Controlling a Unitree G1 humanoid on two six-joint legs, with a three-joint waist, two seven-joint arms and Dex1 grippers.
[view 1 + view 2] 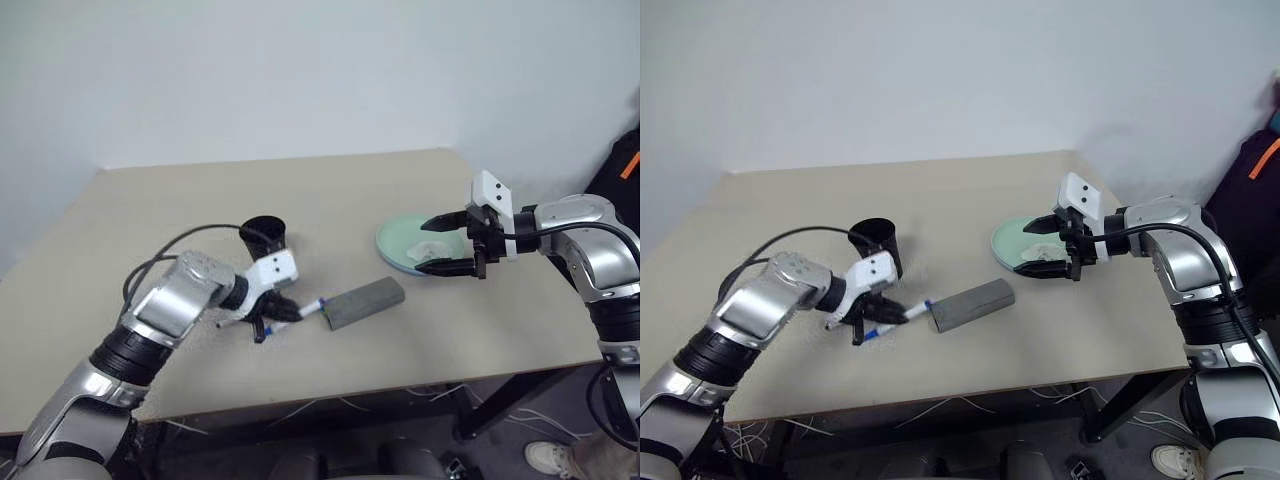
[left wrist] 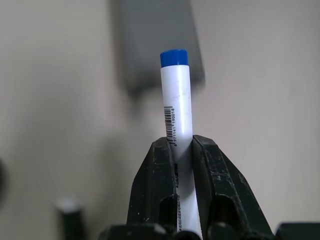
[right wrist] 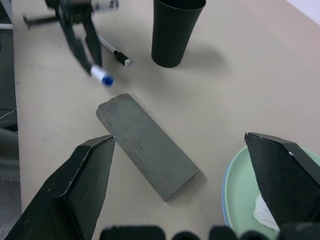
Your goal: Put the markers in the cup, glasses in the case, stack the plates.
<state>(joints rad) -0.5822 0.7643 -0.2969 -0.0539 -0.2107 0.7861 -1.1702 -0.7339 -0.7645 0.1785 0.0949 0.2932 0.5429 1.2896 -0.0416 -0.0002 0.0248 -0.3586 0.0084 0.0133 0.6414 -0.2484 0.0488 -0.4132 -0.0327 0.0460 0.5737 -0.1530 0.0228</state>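
The blue-capped marker (image 2: pixel 176 115) was pinched between the left gripper's (image 1: pixel 272 318) closed fingers, its long axis running along them so the blue end stuck out past the tips toward the grey case (image 1: pixel 364 303), which lay just beyond. The black cup (image 1: pixel 266 238) stood upright close behind that gripper on the far side, nearer the left arm than the right, so the coming move would probably be a short carry back and a tip to vertical over its mouth. The right gripper (image 1: pixel 447 243) hovered with jaws wide apart and empty above the plates (image 1: pixel 395 243). Counted: two markers, the other, black-capped (image 3: pixel 111 50), lying on the table (image 1: pixel 400 180) beside the left gripper; one cup; one case; mint green over a blue rim suggested two plates, already stacked, with something white and crumpled on top.
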